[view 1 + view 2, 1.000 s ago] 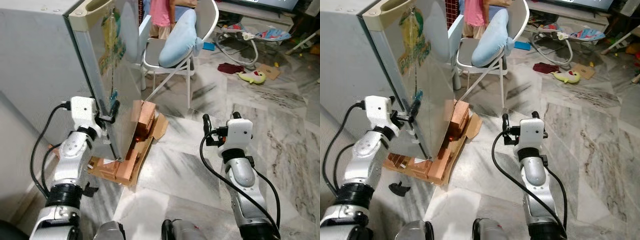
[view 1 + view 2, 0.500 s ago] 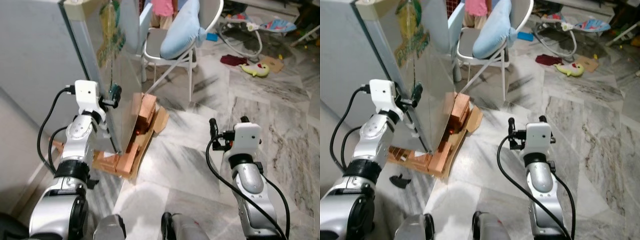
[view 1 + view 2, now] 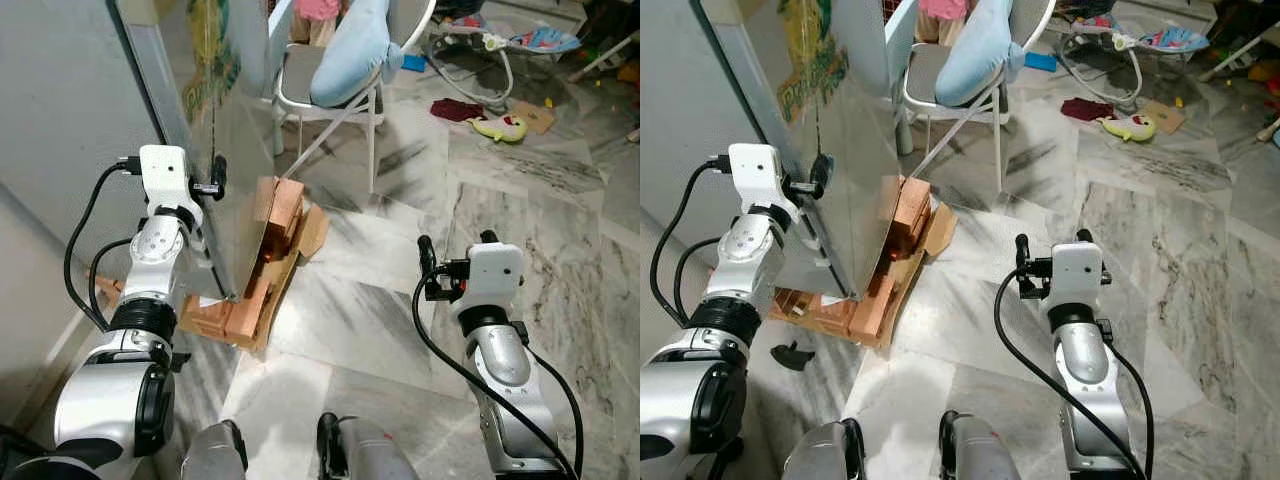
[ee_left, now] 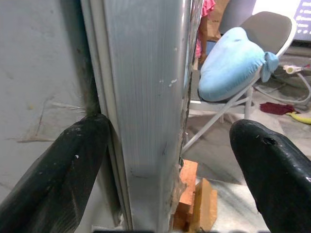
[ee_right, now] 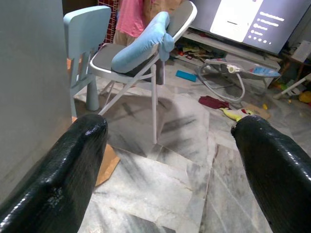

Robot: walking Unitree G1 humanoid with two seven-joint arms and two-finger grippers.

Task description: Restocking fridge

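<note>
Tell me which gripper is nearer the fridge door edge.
Left. The left gripper has its open fingers astride the fridge door edge; the right gripper hangs well away over the marble floor.

Since a second ago the left gripper point(image 4: 160, 160) has stayed at about the same height by the fridge door point(image 4: 146, 97) edge

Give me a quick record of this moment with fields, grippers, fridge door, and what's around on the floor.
left gripper: open, fingers either side of the fridge door's edge
fridge door: silver, sticker on its face
right gripper: open, empty, held over the marble floor
under fridge: bricks on cardboard
behind: folding chair with blue cushion, small blue chair
floor items: yellow toy, dark red cloth
</note>
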